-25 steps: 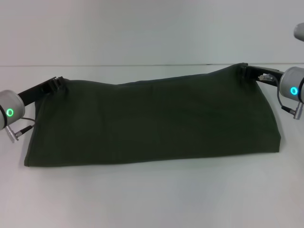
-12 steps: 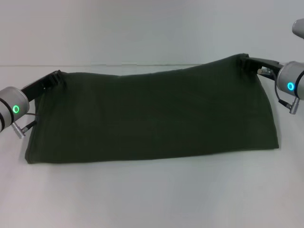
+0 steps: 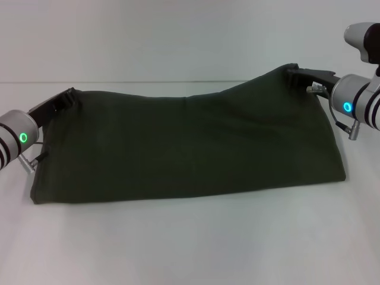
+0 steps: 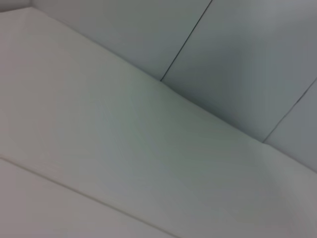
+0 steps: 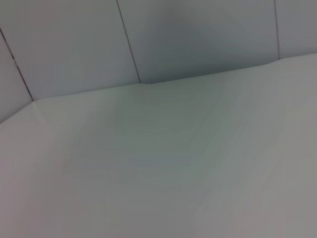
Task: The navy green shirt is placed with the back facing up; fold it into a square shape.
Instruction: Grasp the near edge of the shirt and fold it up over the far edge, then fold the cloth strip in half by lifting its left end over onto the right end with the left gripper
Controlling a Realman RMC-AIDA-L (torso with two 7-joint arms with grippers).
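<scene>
The navy green shirt point(image 3: 190, 145) lies across the middle of the white surface point(image 3: 190, 243), already a wide band w/ its near edge flat and its far edge lifted at both ends. Left gripper point(image 3: 70, 97) has the far left corner, right gripper point(image 3: 294, 72) the far right corner, held higher; jaws of both look closed on fabric, though cloth hides the tips. Wrist views show only bare surface and wall panels. Judging by this, a lengthwise fold is in hand. Next move prob. calls for releasing both corners about where they are.
</scene>
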